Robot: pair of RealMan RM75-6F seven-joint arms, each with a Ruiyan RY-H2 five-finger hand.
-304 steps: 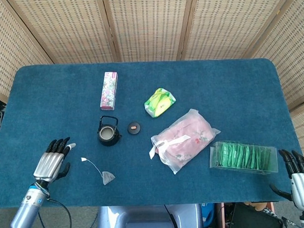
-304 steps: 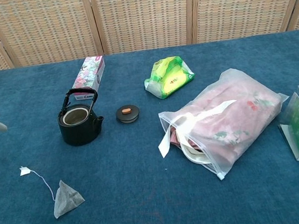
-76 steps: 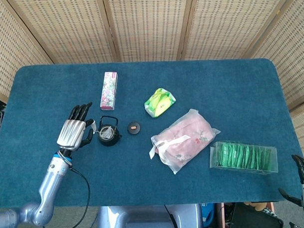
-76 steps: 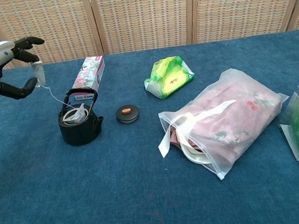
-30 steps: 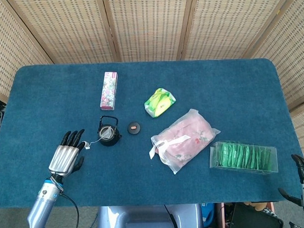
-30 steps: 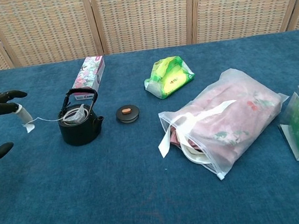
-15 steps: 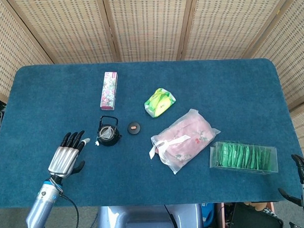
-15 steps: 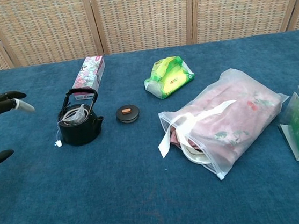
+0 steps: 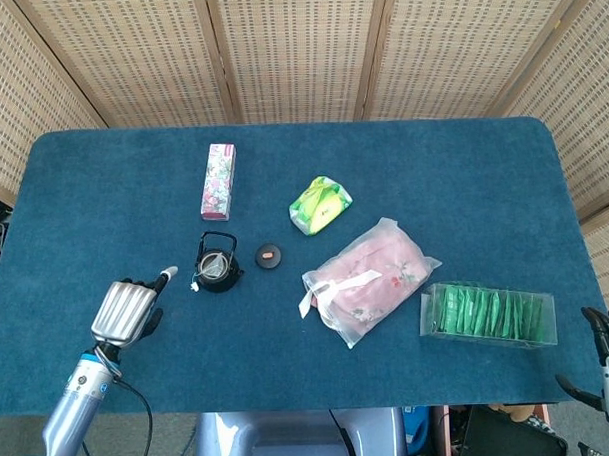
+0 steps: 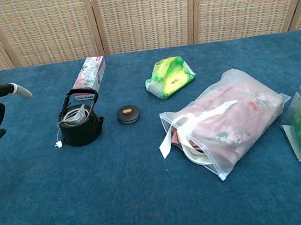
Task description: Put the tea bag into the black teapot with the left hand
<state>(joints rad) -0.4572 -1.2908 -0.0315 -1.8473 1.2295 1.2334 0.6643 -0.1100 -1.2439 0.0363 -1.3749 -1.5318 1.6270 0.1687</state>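
Hovering hand: left hand (image 9: 124, 311) sitting low over the counter (image 9: 103, 195), down-left of the black teapot (image 9: 215, 270) in the head view, holding nothing, most fingers curling in and one reaching out toward the pot.
Lying apart: bare blue cloth showing between fingertip and pot, no contact.
Resting tea bag: tea bag (image 10: 75, 116) sitting inside the open mouth of the black teapot, pale mesh showing at the rim in the chest view.
Trailing string: tag (image 10: 59, 144) hanging outside, down the pot's left flank to the cloth, on the hand's side.
Waiting lid: lid (image 9: 269, 255) lying just right of the pot, off it.
Comparing arms: right hand (image 9: 607, 355) showing only at the lower right corner, fingers apart and empty, well away across the counter; left hand far nearer.
Judging progress: bag looking delivered, leaving only the outstretched finger to move in and push it down into the pot.
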